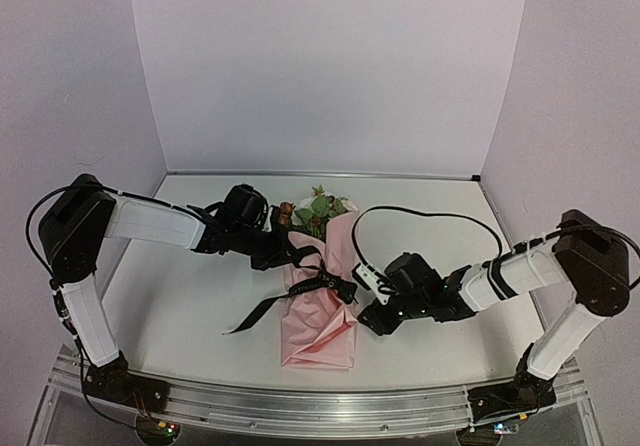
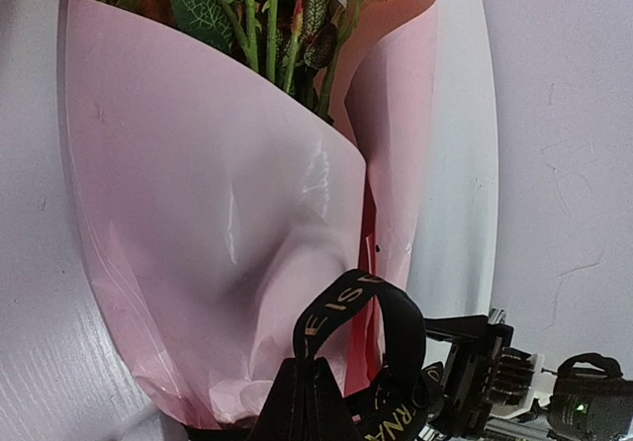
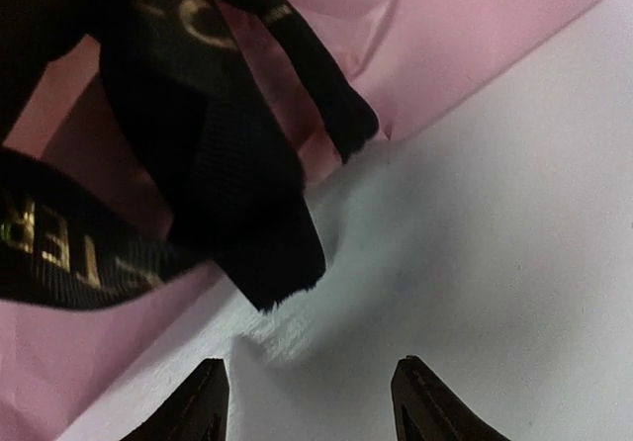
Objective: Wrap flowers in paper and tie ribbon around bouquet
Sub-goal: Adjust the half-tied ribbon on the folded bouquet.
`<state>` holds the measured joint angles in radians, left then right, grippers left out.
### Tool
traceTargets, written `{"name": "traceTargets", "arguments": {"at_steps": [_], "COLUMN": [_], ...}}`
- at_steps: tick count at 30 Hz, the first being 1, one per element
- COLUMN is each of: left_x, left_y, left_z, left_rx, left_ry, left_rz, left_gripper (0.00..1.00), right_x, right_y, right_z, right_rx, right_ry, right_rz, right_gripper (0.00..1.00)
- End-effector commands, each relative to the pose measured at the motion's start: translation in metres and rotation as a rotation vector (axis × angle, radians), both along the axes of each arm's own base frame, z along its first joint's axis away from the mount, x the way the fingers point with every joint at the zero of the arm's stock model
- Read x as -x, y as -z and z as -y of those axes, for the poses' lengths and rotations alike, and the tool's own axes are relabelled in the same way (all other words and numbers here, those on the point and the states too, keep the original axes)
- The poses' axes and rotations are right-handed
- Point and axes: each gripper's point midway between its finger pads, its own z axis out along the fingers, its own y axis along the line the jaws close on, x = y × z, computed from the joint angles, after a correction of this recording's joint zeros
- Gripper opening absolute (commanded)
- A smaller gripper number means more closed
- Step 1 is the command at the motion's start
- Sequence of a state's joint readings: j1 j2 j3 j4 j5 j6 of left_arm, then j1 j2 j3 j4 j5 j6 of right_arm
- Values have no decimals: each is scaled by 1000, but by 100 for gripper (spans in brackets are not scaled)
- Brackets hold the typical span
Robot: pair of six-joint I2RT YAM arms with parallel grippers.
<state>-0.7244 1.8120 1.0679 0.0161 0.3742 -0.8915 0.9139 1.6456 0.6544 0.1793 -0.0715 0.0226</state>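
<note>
Writing: the ribbon (image 2: 361, 308) carries gold capitals. On the loop in the left wrist view they read roughly "EIS", with "RNA" lower down where the band is cut off by the frame edge. In the right wrist view "TER" is legible at the left, and a blurred round letter sits near the top. No whole word can be made out. Hidden or unclear: the rose heads are cropped out of the left wrist view, leaving green stems (image 2: 259, 26), veined leaves, a red sprig and some white petals above the paper (image 2: 198, 214). From above, the flowers (image 1: 318, 209) are small and partly behind the left arm. The left gripper (image 1: 298, 256) has its jaws closed; its fingertips are masked by ribbon, and the loop rises from between them, so it appears pinched there. The right gripper (image 3: 316, 401) has its tips spread, with bare white table between them. Two loose ribbon ends lie just ahead of it, untouched. Position: the bouquet (image 1: 320, 321) lies flat at mid-table (image 1: 200, 296), between the two arms. Its long axis runs near-to-far, with the wide flower end pointing at the back wall and the crumpled narrow end toward the arm bases. The ribbon crosses its middle, with one tail trailing off to the left on the table.
</note>
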Motion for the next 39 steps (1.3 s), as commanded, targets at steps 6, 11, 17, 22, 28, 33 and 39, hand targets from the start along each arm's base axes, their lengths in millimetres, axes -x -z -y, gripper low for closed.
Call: {"name": "traceTargets", "arguments": {"at_steps": [6, 11, 17, 22, 28, 33, 39], "left_x": [-12, -12, -11, -12, -14, -14, -21], "left_y": [-16, -15, -14, -13, -15, -9, -11], "left_z": [7, 7, 7, 7, 4, 2, 8], "left_rx": [36, 40, 41, 43, 31, -40, -55], "left_ry": [16, 25, 32, 36, 44, 103, 140], "left_rz": [31, 25, 19, 15, 40, 76, 107], "left_gripper": [0, 0, 0, 0, 0, 0, 3], "right_x": [-34, -40, -41, -37, -32, -18, -1], "right_y": [-18, -20, -25, -21, -23, -28, -30], "right_z": [-44, -48, -55, -57, -39, -14, -1], "right_rx": [-41, -12, 24, 32, 78, 162, 237], "right_ry": [-109, -109, -159, -181, -139, -108, -99], "right_rz": [258, 324, 389, 380, 386, 339, 277], "right_gripper": [53, 48, 40, 20, 0, 0, 0]}}
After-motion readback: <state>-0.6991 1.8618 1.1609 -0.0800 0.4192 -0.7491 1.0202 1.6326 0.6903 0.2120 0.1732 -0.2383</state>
